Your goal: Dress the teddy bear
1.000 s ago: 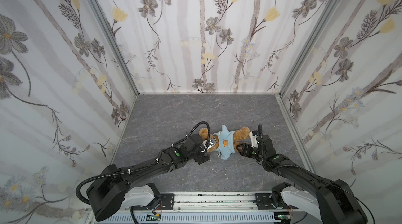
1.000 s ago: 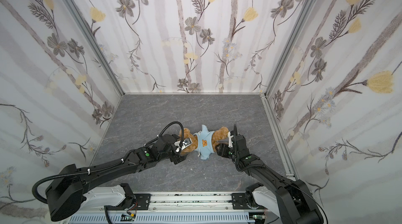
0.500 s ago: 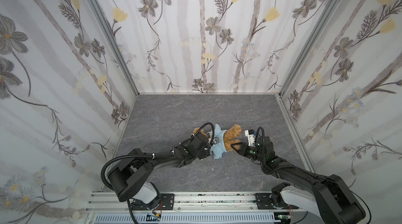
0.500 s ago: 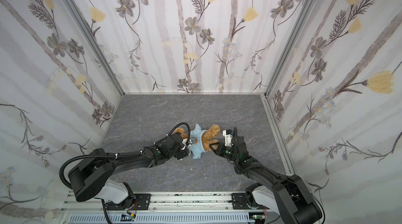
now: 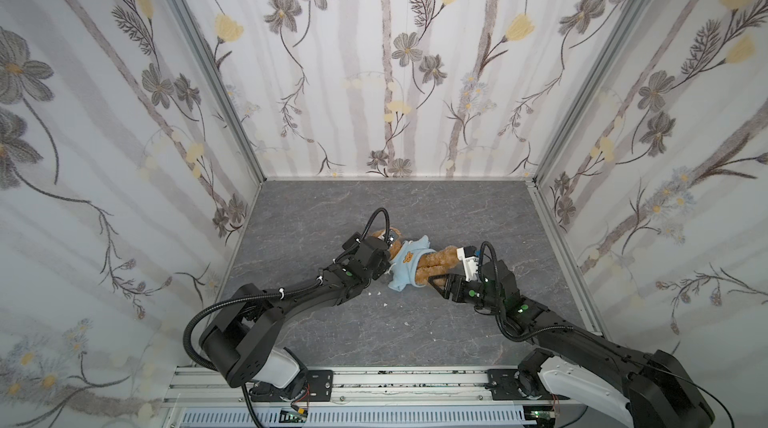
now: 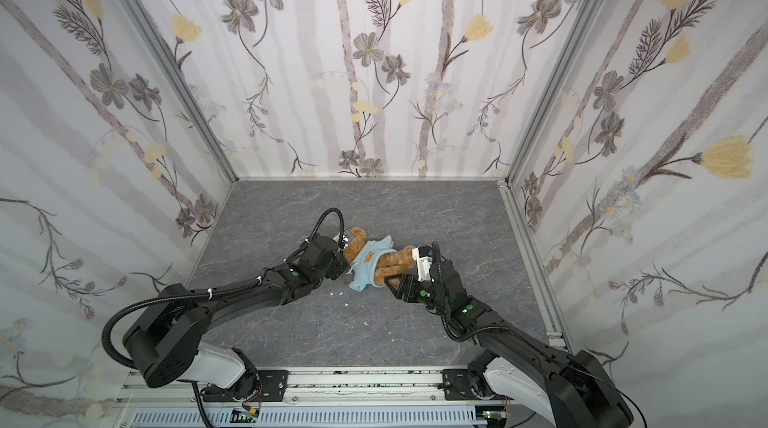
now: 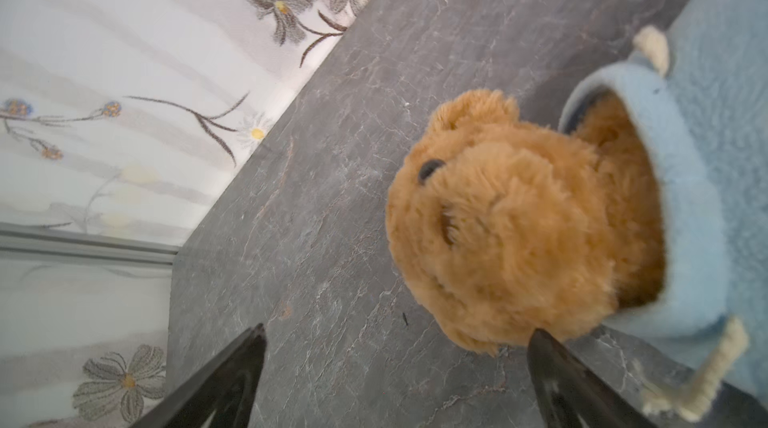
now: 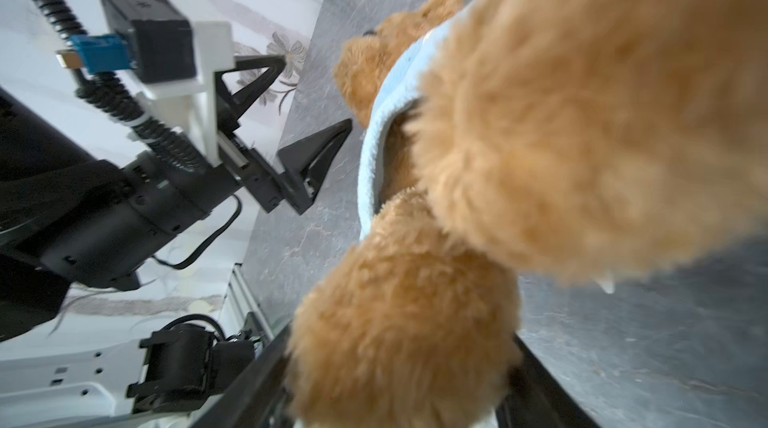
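A grey, marble-veined surface [image 5: 332, 218] carries a few small white scraps [image 5: 379, 292] near its middle, seen in both top views. Pale walls [image 5: 374, 72] papered with grey and yellow flowers enclose three sides, joined by aluminium corner posts [image 5: 208, 72]. A metal rail [image 5: 395, 380] runs along the front edge

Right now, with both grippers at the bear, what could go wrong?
1. The right gripper straddles a leg of the teddy bear; a pull may drag the bear or ride the light-blue top up.
2. The left gripper is open beside the head, one finger near the drawstring; closing might snag it.
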Available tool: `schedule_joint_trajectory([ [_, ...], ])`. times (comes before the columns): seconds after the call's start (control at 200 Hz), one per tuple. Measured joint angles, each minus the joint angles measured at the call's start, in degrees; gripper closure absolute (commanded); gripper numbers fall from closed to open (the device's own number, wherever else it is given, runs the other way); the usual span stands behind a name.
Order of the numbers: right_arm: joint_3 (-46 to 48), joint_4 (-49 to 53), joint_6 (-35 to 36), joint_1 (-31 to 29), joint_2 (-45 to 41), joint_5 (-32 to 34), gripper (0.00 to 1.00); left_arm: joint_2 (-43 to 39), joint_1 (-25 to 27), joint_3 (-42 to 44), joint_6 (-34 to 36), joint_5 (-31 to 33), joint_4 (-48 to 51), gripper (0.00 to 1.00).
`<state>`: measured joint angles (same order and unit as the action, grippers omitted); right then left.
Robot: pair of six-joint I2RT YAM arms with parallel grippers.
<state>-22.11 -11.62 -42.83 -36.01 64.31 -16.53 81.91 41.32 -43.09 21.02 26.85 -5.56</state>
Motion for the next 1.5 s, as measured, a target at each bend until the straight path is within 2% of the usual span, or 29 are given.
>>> schedule_joint_trajectory([
  [0.085,-3.0,6.1,4.5,-0.3,-3.5,4.0,0.27,-4.6,-0.3,0.1,-8.6,-3.3,3.2,0.12],
  [0.17,-5.8,10.0,8.2,-0.9,-5.3,6.8,0.26,-8.4,0.4,0.9,-19.1,-10.0,4.8,0.15],
  [0.335,-10.7,13.9,14.0,-1.2,-3.7,12.9,0.27,-8.5,6.3,0.6,-35.7,-17.9,6.6,0.2],
  [0.55,-12.3,14.8,16.9,-0.3,5.7,18.2,0.48,-2.8,7.6,0.2,-51.5,-23.3,6.2,0.22],
  [0.739,-8.4,13.3,16.0,-0.4,10.6,15.1,0.64,-1.7,8.0,4.5,-59.8,-29.6,3.0,0.21],
  [0.849,-6.3,11.6,13.9,-1.4,12.0,11.8,0.67,-0.6,7.1,6.5,-63.1,-33.0,-0.7,0.22],
  [0.984,-4.7,5.3,9.7,-4.7,13.3,7.0,0.68,-1.4,3.7,8.2,-65.1,-34.0,-3.3,0.21],
  [1.224,-7.5,-4.9,4.0,-9.6,17.5,-1.0,0.63,-13.7,2.9,12.5,-61.4,-26.8,-3.7,0.22],
  [1.364,-10.3,-5.0,4.4,-9.6,15.3,-0.7,0.56,-16.4,6.4,13.1,-57.9,-23.2,-3.6,0.22],
  [1.504,-11.2,-1.5,7.2,-6.6,9.4,3.3,0.42,-12.0,12.0,9.6,-55.0,-19.8,-3.1,0.22],
])
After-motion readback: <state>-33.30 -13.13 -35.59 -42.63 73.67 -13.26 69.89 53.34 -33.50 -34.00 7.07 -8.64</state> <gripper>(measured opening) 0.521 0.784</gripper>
